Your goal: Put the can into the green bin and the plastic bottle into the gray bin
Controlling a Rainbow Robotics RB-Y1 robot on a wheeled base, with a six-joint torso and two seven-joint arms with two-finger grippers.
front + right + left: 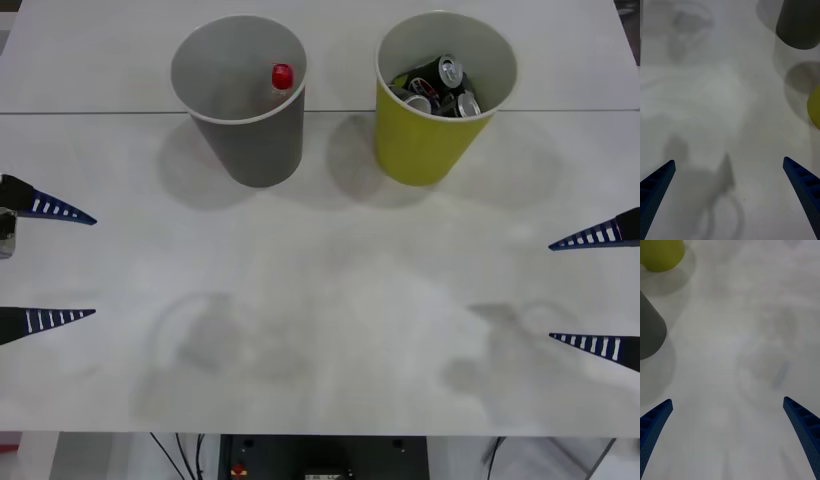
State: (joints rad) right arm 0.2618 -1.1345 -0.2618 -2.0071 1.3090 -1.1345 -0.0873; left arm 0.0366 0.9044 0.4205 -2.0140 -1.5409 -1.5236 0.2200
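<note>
Two bins (240,150) (425,150), front view reveals contents

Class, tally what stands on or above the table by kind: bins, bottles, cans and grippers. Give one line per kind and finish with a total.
Bins: 2, the gray bin and the green bin.
Bottles: 1, the plastic bottle inside the gray bin.
Cans: 4 seen in the green bin, e.g. a black can; any beneath are hidden.
Grippers: 2, left gripper and right gripper, both open.
Total: 9

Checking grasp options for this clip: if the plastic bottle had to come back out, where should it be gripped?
By its red cap and neck, from straight above. The plastic bottle stands inside the gray bin, whose walls block any side approach.
</note>
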